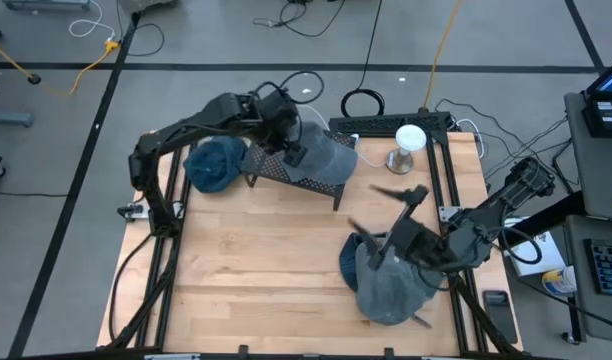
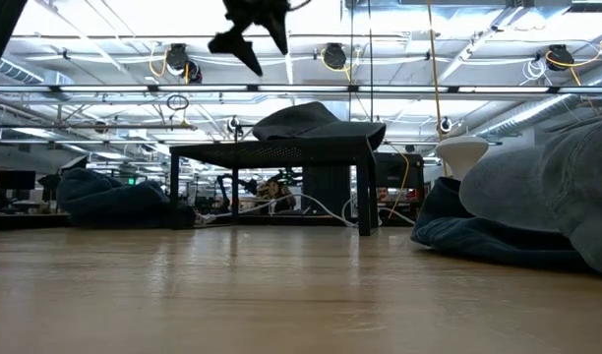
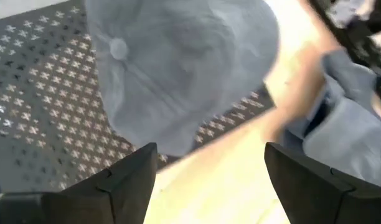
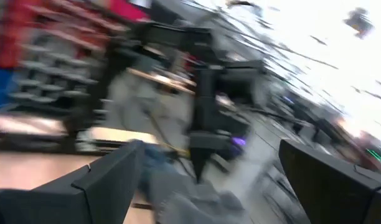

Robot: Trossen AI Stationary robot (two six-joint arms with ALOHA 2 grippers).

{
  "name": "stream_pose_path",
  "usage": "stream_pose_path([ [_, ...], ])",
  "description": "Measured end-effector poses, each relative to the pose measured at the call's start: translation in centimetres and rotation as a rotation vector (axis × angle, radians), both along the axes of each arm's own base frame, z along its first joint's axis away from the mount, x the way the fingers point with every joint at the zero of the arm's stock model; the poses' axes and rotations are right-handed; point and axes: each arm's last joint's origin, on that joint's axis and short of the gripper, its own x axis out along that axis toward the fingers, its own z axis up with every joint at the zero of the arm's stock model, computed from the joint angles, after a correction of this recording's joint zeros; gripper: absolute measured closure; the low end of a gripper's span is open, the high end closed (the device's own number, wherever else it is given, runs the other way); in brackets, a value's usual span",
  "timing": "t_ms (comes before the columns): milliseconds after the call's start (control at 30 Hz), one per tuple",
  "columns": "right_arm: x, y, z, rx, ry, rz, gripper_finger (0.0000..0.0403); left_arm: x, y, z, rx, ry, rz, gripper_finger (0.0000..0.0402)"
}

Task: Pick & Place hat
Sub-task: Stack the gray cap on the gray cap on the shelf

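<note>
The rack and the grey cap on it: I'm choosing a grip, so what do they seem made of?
Rack: probably dark metal sheet, matte, punched with small cross-shaped holes. Grey cap: soft woven cloth, likely cotton, with stitched panels and a top button.

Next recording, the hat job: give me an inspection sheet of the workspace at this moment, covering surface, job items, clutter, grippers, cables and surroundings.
Surface: wooden table, bare across its middle.
Job's things: grey cap lying on the black perforated rack; dark blue hat on the table beside the rack; pile of grey and blue hats at the table's right front.
Clutter: white mushroom-shaped lamp at the back right.
Grippers: left gripper open and empty, above the cap on the rack; right gripper open and empty, raised over the table above the hat pile.
Cables: black coil and loose leads on the floor behind the table.
Surroundings: grey floor, a desk at the right edge; no person seen.
</note>
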Motion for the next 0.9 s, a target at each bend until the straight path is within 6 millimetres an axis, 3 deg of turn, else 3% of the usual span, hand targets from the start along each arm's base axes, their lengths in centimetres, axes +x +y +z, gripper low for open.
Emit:
stream_pose_path([
  [133,1.4,-1.0,-1.3,0.051,0.069,0.228,0.0037,-1.4,-1.6,1.6,-0.007,-0.037,-0.044,0.0103],
  [300,2.8,-4.0,-3.8,0.331,0.254,0.351,0.0037,-3.1,-3.2,3.1,-0.014,-0.066,-0.049,0.0103],
  [600,2.6,-10.3,-6.3,0.786,0.625,0.321,0.0037,-5.0,-5.3,4.5,-0.02,-0.082,-0.093,0.0103],
  [900,0.9,-17.3,-7.5,1.15,0.786,0.213,0.0037,-5.0,-6.0,4.4,-0.038,-0.067,-0.236,0.0103],
])
